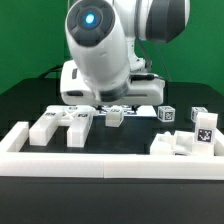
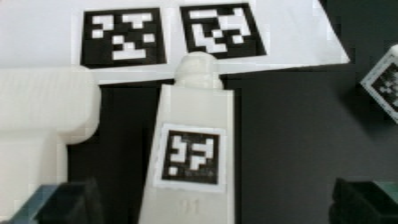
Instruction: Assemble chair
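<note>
The chair lies as loose matte-white blocks with black-and-white tags on the black table. In the wrist view a long white piece (image 2: 196,140) with a tag runs between my fingers, its narrow end towards the marker board (image 2: 169,35). My gripper (image 2: 210,205) is open, with one dark fingertip (image 2: 63,205) on each side of the piece and a clear gap to it. A chunky white block (image 2: 45,100) lies beside it. In the exterior view the gripper (image 1: 108,99) hangs just over that long piece (image 1: 115,117).
A white border rail (image 1: 100,162) runs along the front. More chair blocks lie at the exterior view's left (image 1: 60,123) and right (image 1: 203,128), with a small tagged cube (image 1: 168,114) and a low block (image 1: 170,146). A tagged piece (image 2: 382,85) shows at the wrist view's edge.
</note>
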`<state>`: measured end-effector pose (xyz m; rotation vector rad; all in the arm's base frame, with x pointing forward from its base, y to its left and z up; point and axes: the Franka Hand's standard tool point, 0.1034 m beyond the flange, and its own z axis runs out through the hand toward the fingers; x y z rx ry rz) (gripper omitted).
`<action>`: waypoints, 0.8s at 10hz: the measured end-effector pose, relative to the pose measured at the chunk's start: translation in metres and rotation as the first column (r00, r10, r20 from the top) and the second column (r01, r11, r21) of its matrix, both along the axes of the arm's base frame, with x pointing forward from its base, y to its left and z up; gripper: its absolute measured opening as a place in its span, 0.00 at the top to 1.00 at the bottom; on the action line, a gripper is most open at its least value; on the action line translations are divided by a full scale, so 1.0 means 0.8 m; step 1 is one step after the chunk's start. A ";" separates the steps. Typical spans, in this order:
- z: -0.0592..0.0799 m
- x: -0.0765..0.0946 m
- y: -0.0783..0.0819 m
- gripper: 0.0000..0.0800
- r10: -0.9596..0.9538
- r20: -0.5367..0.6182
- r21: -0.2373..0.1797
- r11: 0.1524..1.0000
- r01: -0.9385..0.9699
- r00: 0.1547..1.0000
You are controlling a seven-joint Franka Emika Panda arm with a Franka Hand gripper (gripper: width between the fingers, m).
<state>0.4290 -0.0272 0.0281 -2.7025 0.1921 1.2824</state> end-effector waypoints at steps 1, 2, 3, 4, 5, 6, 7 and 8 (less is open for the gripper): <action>-0.003 -0.001 0.000 0.19 0.001 -0.017 0.001 1.000 -0.001 1.000; -0.005 0.000 -0.001 0.19 0.000 -0.011 -0.001 1.000 0.000 1.000; -0.007 -0.002 0.000 0.19 -0.003 -0.017 -0.006 1.000 0.003 1.000; -0.011 -0.005 0.000 0.19 -0.010 -0.026 -0.016 1.000 0.010 1.000; -0.014 -0.008 0.000 0.19 -0.013 -0.033 -0.020 1.000 0.013 0.999; -0.018 -0.009 0.000 0.19 -0.012 -0.028 -0.022 1.000 0.012 1.000; -0.020 -0.011 -0.001 0.19 -0.013 -0.027 -0.023 1.000 0.012 1.000; -0.022 -0.012 -0.001 0.19 -0.013 -0.023 -0.025 1.000 0.013 1.000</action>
